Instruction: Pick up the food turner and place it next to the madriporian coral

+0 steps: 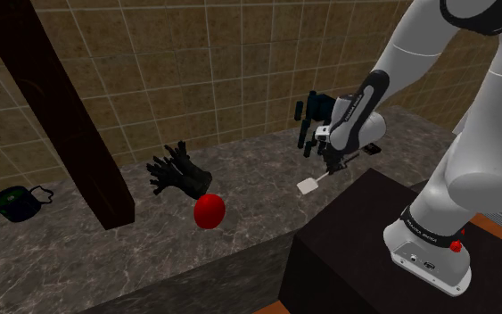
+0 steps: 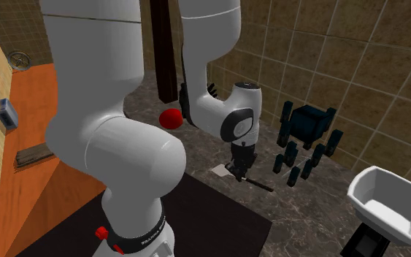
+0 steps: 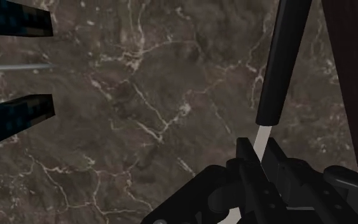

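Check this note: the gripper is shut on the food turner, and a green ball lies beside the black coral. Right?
Not quite. The ball is red, not green, as the shoulder view shows. The rest holds: the gripper is shut on the food turner, and the ball lies beside the black coral.
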### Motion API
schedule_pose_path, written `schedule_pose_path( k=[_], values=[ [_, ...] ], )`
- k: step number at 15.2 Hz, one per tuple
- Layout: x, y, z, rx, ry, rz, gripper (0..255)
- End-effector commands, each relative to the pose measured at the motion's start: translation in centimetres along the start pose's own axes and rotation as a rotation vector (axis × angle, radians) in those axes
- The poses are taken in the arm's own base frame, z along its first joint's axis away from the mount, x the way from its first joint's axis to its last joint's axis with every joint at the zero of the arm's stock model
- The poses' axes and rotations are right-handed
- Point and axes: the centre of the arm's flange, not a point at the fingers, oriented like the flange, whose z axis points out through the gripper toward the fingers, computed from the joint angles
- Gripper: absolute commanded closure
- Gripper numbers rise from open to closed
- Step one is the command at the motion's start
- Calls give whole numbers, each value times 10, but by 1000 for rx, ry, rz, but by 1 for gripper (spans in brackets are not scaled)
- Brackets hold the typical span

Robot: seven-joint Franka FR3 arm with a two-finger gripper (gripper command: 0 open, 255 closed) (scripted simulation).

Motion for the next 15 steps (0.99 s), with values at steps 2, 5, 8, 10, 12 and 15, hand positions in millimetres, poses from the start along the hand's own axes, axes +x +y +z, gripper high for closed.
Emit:
schedule_pose_path(
  k=[2,5,8,10,12,15],
  values=[
    [-1,-1,-16,1,0,0,255],
    [-2,-1,-32,1,0,0,255],
    [-3,-1,-47,1,0,0,255],
    [-4,-1,-58,1,0,0,255],
    [-4,-1,-68,1,0,0,255],
    [-5,-1,-84,1,0,0,255]
  ],
)
